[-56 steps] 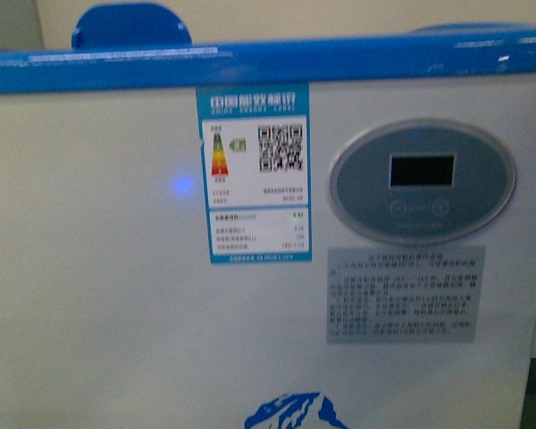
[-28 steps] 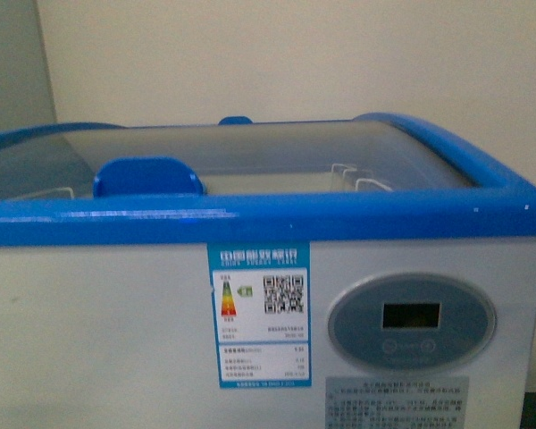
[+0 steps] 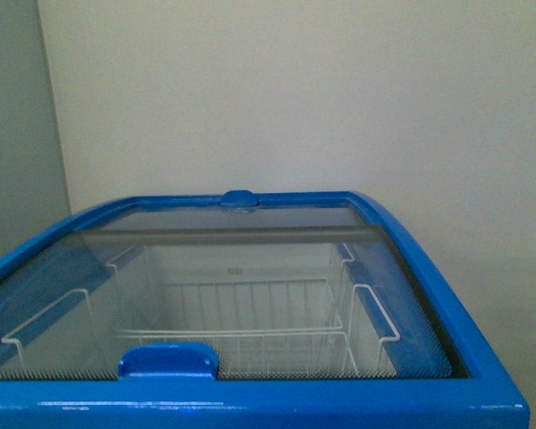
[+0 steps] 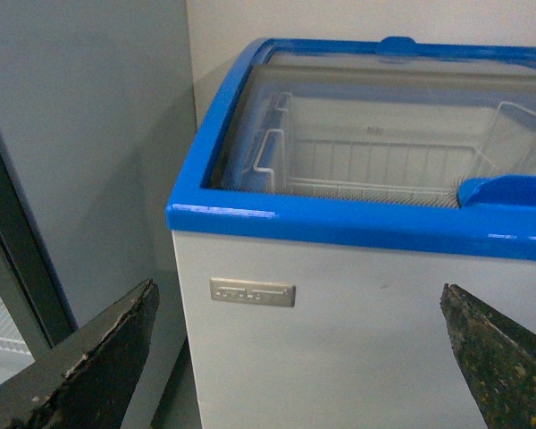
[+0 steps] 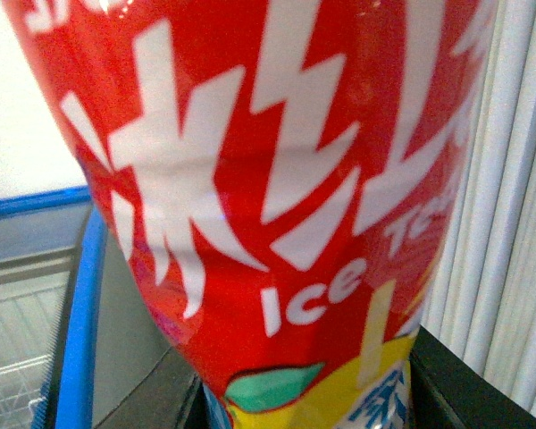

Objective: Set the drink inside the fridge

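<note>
The fridge point(image 3: 250, 400) is a white chest cooler with a blue rim. Its glass top panels are closed, with a blue handle point(image 3: 168, 359) at the near edge. A white wire basket point(image 3: 250, 332) shows through the glass. No gripper appears in the front view. In the left wrist view my left gripper point(image 4: 297, 357) is open, with nothing between its dark fingers point(image 4: 98, 357); it faces the fridge's white front point(image 4: 357, 331) below the rim. My right gripper point(image 5: 304, 398) is shut on the drink bottle point(image 5: 277, 179), whose red "Ice Tea" label fills that view.
A tall grey cabinet point(image 4: 71, 134) stands close beside the fridge, with a narrow gap between them. A plain wall point(image 3: 295, 98) rises behind the fridge. White ribbed slats point(image 5: 518, 223) show beside the bottle, and the fridge's blue rim point(image 5: 76, 313) on its other side.
The front view has risen from the fridge's front panel with its labels to above the glass top, so the basket inside now shows.
</note>
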You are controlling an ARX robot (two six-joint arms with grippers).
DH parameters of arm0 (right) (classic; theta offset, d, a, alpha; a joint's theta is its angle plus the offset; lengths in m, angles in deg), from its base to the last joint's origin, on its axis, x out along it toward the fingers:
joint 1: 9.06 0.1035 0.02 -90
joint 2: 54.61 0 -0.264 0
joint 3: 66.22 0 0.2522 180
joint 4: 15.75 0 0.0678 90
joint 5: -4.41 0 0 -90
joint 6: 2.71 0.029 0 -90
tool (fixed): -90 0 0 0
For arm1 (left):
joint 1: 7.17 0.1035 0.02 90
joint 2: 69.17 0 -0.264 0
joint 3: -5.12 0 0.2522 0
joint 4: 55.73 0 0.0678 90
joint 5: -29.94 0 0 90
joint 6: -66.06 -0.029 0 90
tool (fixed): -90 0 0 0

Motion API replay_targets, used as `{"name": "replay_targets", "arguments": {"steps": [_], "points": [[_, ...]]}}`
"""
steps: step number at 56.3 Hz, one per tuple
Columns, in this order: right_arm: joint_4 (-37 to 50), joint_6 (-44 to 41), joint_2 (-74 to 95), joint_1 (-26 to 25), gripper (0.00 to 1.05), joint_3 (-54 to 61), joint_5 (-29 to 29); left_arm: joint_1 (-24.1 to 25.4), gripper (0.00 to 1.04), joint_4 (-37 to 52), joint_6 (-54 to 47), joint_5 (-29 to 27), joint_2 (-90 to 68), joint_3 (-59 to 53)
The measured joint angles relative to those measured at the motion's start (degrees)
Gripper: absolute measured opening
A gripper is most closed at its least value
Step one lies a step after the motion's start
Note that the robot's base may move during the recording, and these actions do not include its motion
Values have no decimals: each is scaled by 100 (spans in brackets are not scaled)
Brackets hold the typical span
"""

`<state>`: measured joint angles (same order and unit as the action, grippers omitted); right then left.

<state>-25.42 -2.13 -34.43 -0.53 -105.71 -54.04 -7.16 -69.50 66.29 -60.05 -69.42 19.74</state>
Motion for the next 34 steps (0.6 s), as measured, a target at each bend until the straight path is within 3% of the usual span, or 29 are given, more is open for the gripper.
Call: {"name": "replay_targets", "arguments": {"steps": [13,15,18,21,26,34], "points": [[2,0,0,0,40,0,2,0,97,-2,2,7,-2,2],[2,-2,0,0,40,0,2,127,97,-179,101,490,-109,61],[2,0,0,-2,40,0,11,741,97,-501,474,2131,-949,402],[2,-2,0,2,40,0,-31,1036,97,-127,603,3110,-1674,610],[2,-2,0,15,40,0,0,1268,97,820,494,4083,-2859,1062],[2,-2,0,15,40,0,9,1493,97,2400,-660,4682,-4896,1880]]}}
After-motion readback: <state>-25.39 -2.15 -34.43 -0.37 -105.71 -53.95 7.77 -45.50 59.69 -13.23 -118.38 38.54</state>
